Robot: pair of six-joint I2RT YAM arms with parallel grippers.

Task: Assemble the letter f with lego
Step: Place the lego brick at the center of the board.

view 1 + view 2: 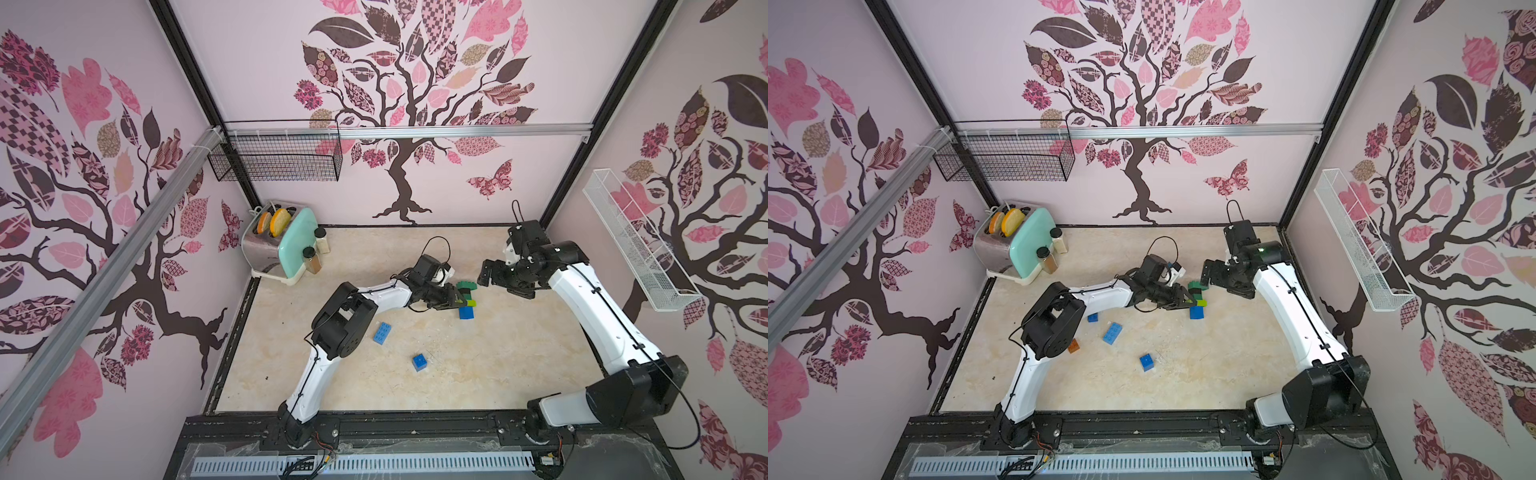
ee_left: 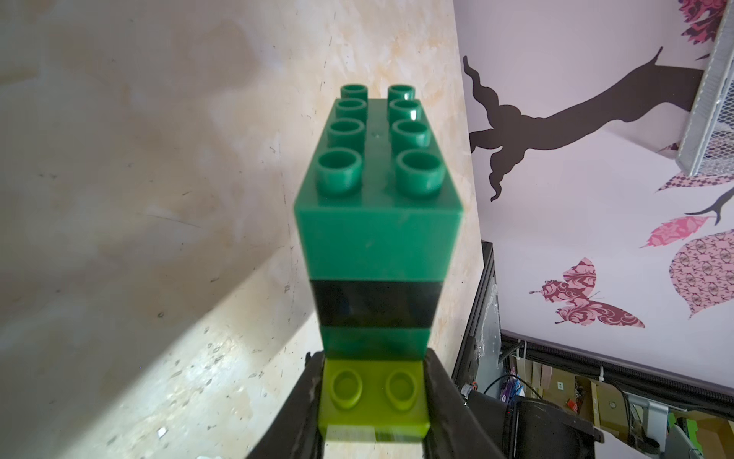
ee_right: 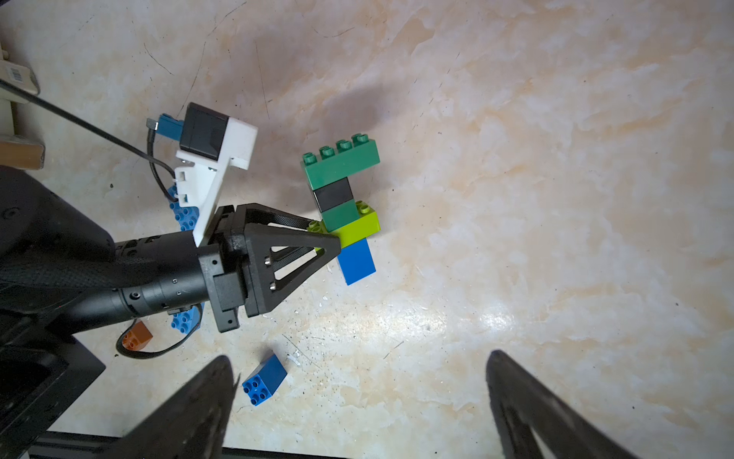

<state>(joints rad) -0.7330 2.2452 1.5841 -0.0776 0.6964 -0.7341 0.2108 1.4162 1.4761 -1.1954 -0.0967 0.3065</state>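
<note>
**VIEWS.** The right wrist view alone gives the lego stack [image 3: 343,206] side-on, in 5 layers:
- dark green oblong brick [image 3: 341,163]
- black brick [image 3: 333,194]
- dark green square brick [image 3: 342,216]
- lime green oblong brick [image 3: 359,226]
- blue base brick [image 3: 356,262]

Both oblongs jut to the same side. The left wrist view shows 4 layers and the 8 studs of the end brick; the blue base brick is hidden. A top view shows a brown brick [image 1: 1074,345] and a small blue brick [image 1: 1093,318] beside the left elbow.

**STACK AND EFFECTORS.** In both top views the stack lies at 2 o'clock from the centre of the table [image 1: 519,353].
- Left gripper [image 1: 455,300]: at the stack's 9 o'clock, clamped on the lime green oblong brick, 1 finger on each side. Whether the stack rests on the table cannot be told.
- Right gripper [image 1: 484,276]: at the stack's 1 o'clock, near but apart. Its jaws are spread wide with nothing between them.
- Loose bricks: light blue oblong brick [image 1: 382,333] at the stack's 8 o'clock and blue square brick [image 1: 419,362] at its 7 o'clock, both well apart from it.

**ARMS.**
- Left arm: base at the near edge at 7 o'clock, elbow raised and sharply bent, forearm low and running toward 3 o'clock.
- Right arm: base at 5 o'clock, long link leaning toward 11 o'clock, wrist folded so the gripper points toward 9 o'clock.
</note>
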